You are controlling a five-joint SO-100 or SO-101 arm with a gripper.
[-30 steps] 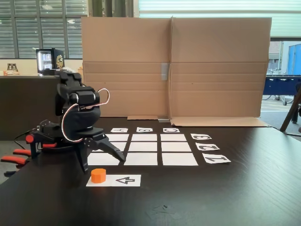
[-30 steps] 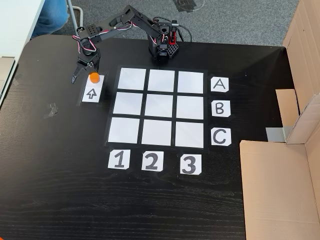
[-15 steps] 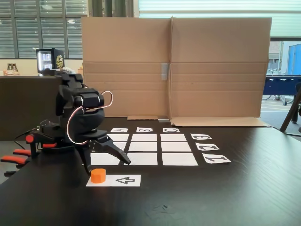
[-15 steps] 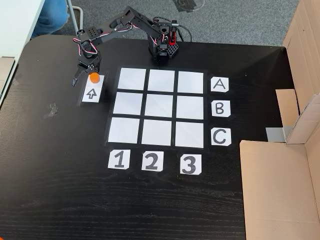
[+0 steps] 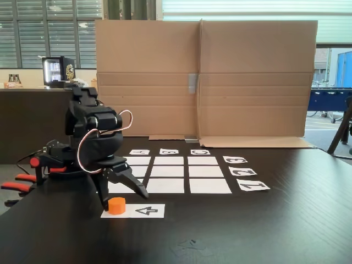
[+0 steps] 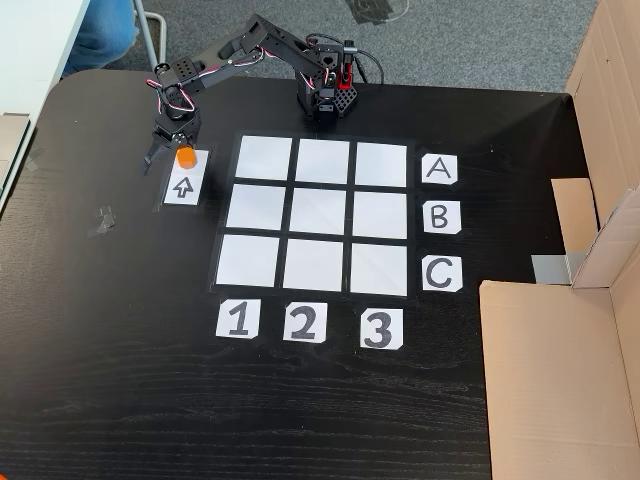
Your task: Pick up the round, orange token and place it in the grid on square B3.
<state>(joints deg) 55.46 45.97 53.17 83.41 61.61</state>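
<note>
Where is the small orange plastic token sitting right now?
The small orange cylinder token sits on the arrow-printed white paper strip, left of the grid in the top-down fixed view, between the open gripper fingers.

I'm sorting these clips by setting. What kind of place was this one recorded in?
Probably an office or lab corner set up as a makeshift test bench. A dark table holds a taped paper grid with letter and number cards, a cardboard screen serves as backdrop, and large blinded windows lie behind.
</note>
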